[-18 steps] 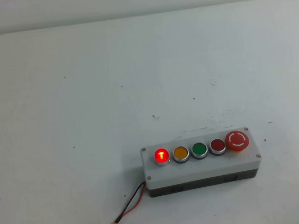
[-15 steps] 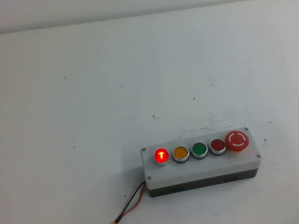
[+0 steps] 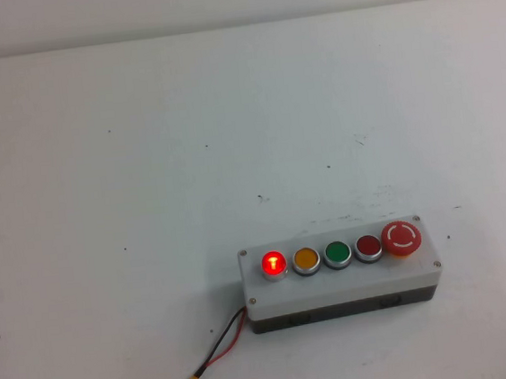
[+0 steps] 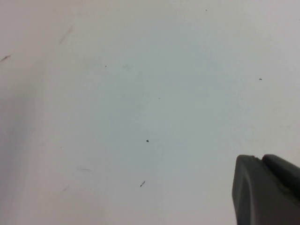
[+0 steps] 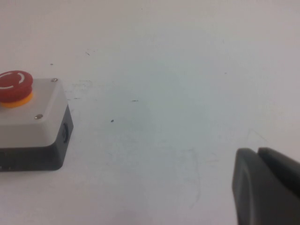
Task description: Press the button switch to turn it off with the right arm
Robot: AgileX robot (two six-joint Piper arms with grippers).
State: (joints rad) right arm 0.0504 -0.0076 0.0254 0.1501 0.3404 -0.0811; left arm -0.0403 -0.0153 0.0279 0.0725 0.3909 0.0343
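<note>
- The right gripper [image 5: 267, 187] is seen only as a dark finger edge at the corner of its wrist view; whether its jaws are wide or narrow cannot be told, and nothing is seen held.
- The left gripper [image 4: 267, 187] is likewise shown only as a dark edge over bare table [image 4: 140, 93]; its jaw state cannot be told either.
- Neither arm is caught in the high view, so both are judged to be parked well apart from the box [image 3: 342, 275].
- From the right wrist view, only the box end with the mushroom button [image 5: 14, 86] is seen, away from the gripper.
- The switch [image 3: 273, 263] is set at the left end of the row of five, beside the yellow button [image 3: 306, 259]; it is glowing, so it is judged to be on.
- A red and black cable [image 3: 218, 354] is run from the box's left end toward the near table edge.
- Nothing of the task is judged done: the approach, the press and the light going out are all left.
</note>
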